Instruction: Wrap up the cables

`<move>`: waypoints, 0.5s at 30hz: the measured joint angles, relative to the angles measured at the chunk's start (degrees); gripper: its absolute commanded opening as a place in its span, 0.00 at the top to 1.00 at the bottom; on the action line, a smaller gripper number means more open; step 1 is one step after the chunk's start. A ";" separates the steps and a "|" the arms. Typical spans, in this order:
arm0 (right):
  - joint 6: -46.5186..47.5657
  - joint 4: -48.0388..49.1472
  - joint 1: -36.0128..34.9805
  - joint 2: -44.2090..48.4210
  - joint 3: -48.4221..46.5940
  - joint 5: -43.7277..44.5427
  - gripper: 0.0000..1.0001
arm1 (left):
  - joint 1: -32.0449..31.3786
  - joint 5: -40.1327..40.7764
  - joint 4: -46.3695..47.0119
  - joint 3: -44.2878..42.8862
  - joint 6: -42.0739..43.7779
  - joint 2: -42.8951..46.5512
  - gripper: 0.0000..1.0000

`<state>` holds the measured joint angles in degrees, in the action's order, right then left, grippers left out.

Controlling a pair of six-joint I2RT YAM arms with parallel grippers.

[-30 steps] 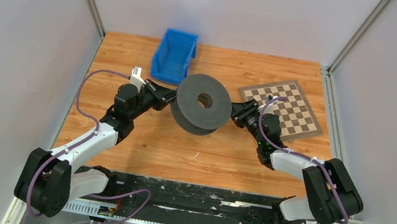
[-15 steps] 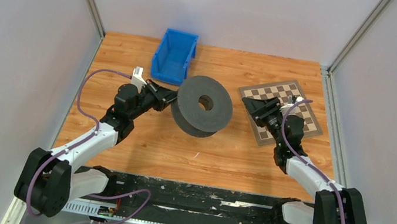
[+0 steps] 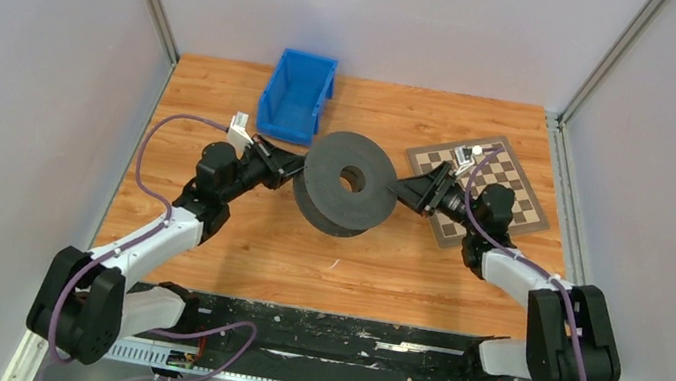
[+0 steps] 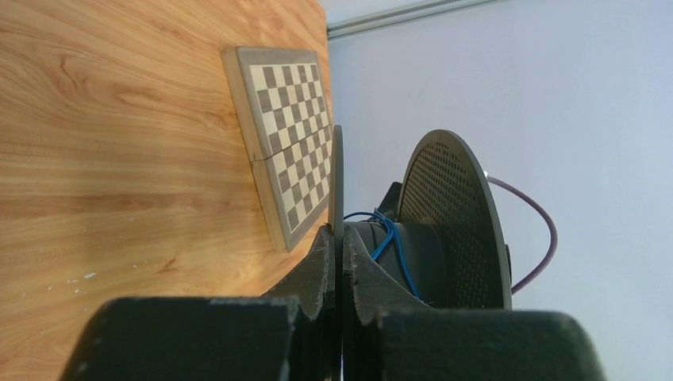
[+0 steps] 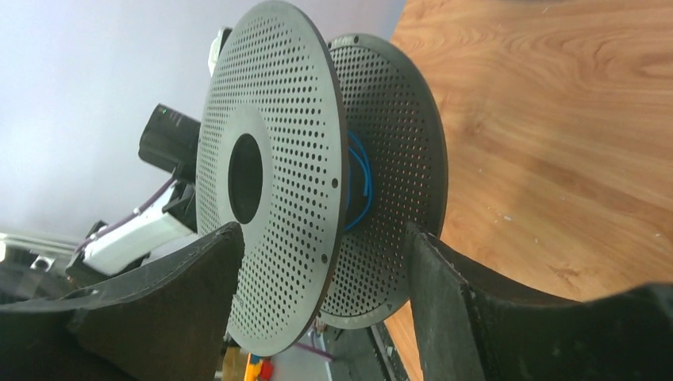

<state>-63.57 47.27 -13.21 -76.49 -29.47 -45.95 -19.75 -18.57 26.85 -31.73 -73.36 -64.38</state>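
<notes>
A black perforated spool [image 3: 347, 182] is held tilted above the table. My left gripper [image 3: 294, 170] is shut on the rim of its lower flange [image 4: 336, 171], with the jaws pinching the thin disc edge [image 4: 337, 234]. The cable is a thin blue wire [image 4: 389, 238] wound in a few turns round the spool's hub. It also shows between the two flanges in the right wrist view [image 5: 361, 178]. My right gripper [image 3: 407, 191] is open at the spool's right side. Its fingers [image 5: 214, 270] stand wide on either side of the flanges [image 5: 270, 159] without touching them.
A blue bin [image 3: 296, 95] stands at the back, just behind the spool. An unfolded chessboard [image 3: 502, 180] lies at the back right under my right wrist, and it also shows in the left wrist view [image 4: 286, 135]. A black rail [image 3: 322, 335] runs along the near edge.
My right gripper drew back to the right over the chessboard, then came back to the spool's right rim, open. The left gripper kept its hold, and the spool shifted slightly.
</notes>
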 measured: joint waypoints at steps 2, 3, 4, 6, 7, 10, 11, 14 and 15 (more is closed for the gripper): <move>-1.18 2.14 0.00 -1.84 -0.09 -1.73 0.34 | 0.02 -0.46 0.48 0.00 0.11 -0.66 1.00; -2.08 3.76 0.00 -2.97 -0.09 -2.56 0.39 | 0.04 -0.66 0.72 0.00 0.17 -1.07 1.00; -3.08 5.57 -0.02 -4.15 -0.09 -3.30 0.46 | 0.09 -0.87 1.01 0.00 0.22 -1.49 1.00; -5.51 9.81 -0.11 -6.95 -0.11 -4.68 0.62 | 0.26 -1.44 1.66 0.00 0.31 -2.45 1.00; -6.97 12.22 -0.15 -8.46 -0.11 -5.22 0.70 | 0.42 -1.88 2.01 0.00 0.33 -2.93 1.00; -12.41 20.65 -0.22 -13.35 -0.11 -6.64 0.89 | 0.81 -2.60 2.71 0.00 0.44 -3.85 1.00; -14.29 23.21 -0.22 -14.73 -0.11 -6.82 0.96 | 0.90 -2.67 3.04 0.07 0.61 -4.02 1.00; -21.22 30.16 -0.22 -17.73 -0.24 -7.34 1.00 | 1.31 -3.13 4.26 0.44 1.29 -4.35 0.99; -23.10 31.80 -0.22 -18.32 -0.37 -7.37 1.00 | 1.51 -3.34 4.70 0.66 1.33 -4.46 0.98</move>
<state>-86.67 79.07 -13.43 -94.80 -29.85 -53.32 -18.24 -21.91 31.55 -31.07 -72.03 -68.84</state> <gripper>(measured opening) 0.034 0.017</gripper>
